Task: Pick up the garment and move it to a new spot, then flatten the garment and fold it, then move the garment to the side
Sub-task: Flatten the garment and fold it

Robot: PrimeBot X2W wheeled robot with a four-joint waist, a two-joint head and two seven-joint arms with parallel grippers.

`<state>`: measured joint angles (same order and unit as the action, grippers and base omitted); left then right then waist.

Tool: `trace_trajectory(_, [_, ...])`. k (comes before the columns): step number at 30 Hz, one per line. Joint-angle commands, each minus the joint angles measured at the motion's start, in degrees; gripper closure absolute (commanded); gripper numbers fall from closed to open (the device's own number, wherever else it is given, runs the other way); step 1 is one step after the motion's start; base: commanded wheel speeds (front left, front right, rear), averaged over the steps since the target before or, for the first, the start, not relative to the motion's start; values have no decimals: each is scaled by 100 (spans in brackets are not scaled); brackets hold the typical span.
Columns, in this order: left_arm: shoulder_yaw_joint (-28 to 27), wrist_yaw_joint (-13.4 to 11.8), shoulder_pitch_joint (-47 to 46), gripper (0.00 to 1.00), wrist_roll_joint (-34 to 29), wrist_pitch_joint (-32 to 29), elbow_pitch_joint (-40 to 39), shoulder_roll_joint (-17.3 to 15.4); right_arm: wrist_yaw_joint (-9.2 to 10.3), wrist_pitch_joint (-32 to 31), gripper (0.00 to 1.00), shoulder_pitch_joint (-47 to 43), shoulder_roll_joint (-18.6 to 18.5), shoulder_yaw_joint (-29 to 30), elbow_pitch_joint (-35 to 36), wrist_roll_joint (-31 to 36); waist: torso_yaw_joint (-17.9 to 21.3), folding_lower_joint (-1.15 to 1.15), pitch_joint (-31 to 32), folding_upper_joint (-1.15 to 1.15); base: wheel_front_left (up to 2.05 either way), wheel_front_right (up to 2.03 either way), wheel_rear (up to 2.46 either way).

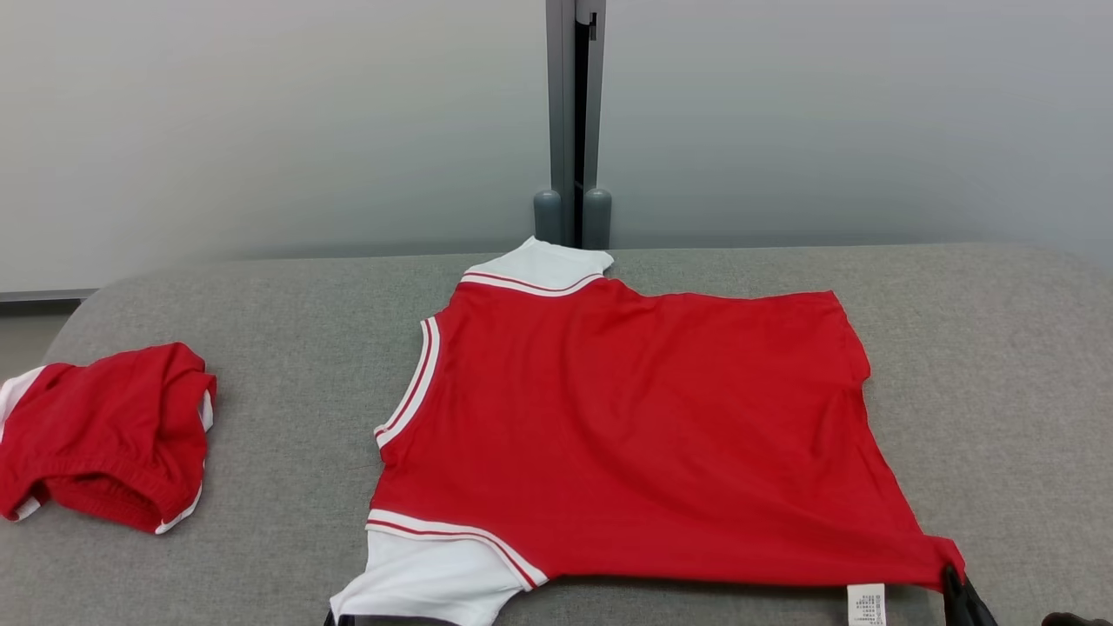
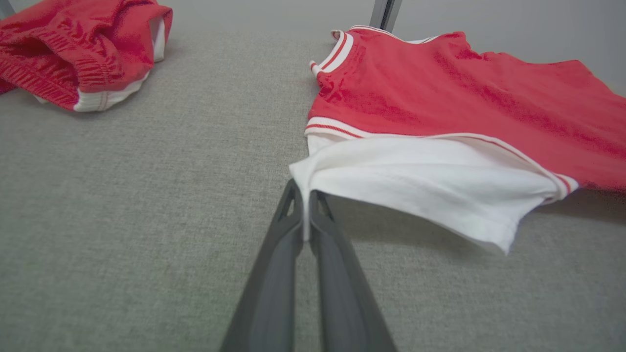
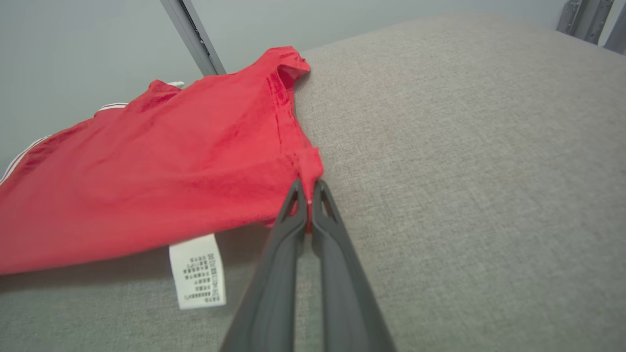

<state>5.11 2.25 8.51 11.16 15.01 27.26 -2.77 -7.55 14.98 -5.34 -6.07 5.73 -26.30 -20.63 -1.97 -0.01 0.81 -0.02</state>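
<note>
Garment (image 1: pixel 626 426), near corners between both jaws

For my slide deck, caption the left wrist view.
Left end effector shut on the white sleeve of a red shirt, held above the grey surface.

Bare surface (image 1: pixel 287 365) lies open between the left shorts (image 1: pixel 104 435) and the central shirt (image 1: pixel 643 435), and along the right.

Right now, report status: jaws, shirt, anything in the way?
Left gripper: jaws shut on white sleeve. Right gripper: jaws shut on hem corner. Shirt spread, near edge lifted. Red shorts apart, left.
</note>
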Motion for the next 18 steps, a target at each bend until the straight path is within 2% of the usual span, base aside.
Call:
trace_trajectory(1, [51,11,-99,100,-13,24,-113,-21,12,29,100,82,-36,32,57,-7,6,1,-27,2,0,0,0])
trace_trajectory(9, [268,-3,-860,100,-128,24,-460,-21,10,29,100,783,38,143,42,80,-17,1,-335,2,0,0,0])
trace_trajectory(18, [262,54,-1942,100,-475,24,-324,-85,7,25,100,1786,35,152,-331,338,27,1,-847,2,0,0,0])
